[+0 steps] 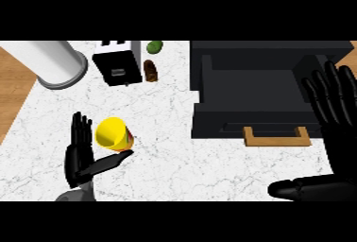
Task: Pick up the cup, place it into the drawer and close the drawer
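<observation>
Your left hand (78,158): fingers straight, thumb spread, yellow cup (113,133) upright between them; right hand (333,101) flat, fingers up, at the open black drawer (216,125).

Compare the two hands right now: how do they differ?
The left hand is over the white counter, right beside the yellow cup, thumb angled out just below it. The right hand is at the right side of the open drawer, far from the cup. The left hand looks smaller than the right hand. Both are open, fingers straight, holding nothing.
</observation>
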Robot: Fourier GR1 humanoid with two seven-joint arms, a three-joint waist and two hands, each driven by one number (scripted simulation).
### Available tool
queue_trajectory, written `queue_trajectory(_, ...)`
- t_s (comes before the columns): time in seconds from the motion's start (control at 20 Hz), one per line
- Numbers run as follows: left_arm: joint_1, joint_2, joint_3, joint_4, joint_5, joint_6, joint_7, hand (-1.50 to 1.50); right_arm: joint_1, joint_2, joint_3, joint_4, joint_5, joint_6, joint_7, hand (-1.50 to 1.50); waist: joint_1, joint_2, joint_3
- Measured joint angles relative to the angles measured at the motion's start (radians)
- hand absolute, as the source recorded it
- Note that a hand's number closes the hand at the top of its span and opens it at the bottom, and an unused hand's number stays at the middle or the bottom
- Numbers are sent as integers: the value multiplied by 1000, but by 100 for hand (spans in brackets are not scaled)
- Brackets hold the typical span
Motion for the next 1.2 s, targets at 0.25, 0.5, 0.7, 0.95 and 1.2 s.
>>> queue_trajectory(0.25,-26,-6,27,115,13,-23,-91,-150,-26,7,14,16,11,-8,8,-150,0,0,0)
queue_trajectory(0.5,-78,3,61,237,24,-39,-148,-150,-25,6,11,20,10,-2,1,-150,-1,0,0)
queue_trajectory(0.7,-102,21,77,298,30,-63,-182,-150,-12,15,28,11,24,-3,-8,-150,-1,0,0)
queue_trajectory(0.95,-172,23,101,436,39,-102,-269,-150,7,14,17,14,4,16,-28,-150,-3,1,0)
queue_trajectory(1.2,-213,29,118,492,59,-133,-294,-150,-23,3,-1,6,-8,5,14,-150,-2,1,0)
